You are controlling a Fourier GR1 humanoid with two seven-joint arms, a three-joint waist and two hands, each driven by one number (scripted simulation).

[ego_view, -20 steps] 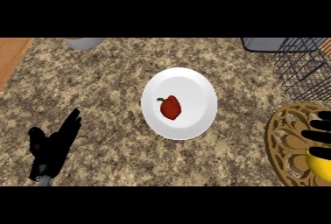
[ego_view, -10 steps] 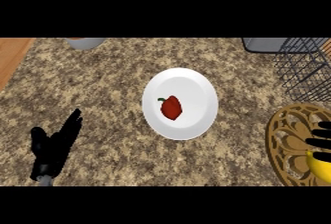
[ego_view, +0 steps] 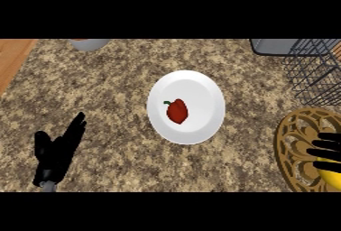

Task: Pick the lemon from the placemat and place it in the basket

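A yellow lemon (ego_view: pixel 331 177) lies on the gold openwork placemat (ego_view: pixel 297 144) at the right edge, only partly in view. My right hand (ego_view: pixel 326 145) enters from the right edge, its straight, spread fingers reaching left just beyond the lemon's top. Most of that hand is cut off by the edge. The black wire basket (ego_view: pixel 317 67) stands at the upper right, beyond the placemat. My left hand (ego_view: pixel 58 151) rests open at the lower left, fingers pointing up, holding nothing.
A white plate (ego_view: pixel 200 90) with a red pepper (ego_view: pixel 177 111) sits mid-counter, left of the placemat. A grey bowl (ego_view: pixel 89 43) shows at the top left and a grey container (ego_view: pixel 273 46) at the top right. A wooden strip (ego_view: pixel 12 56) borders the counter's left side.
My right hand's fingers have shifted slightly down the view, closer to the lemon. The lemon, the plate and my left hand have stayed where they were.
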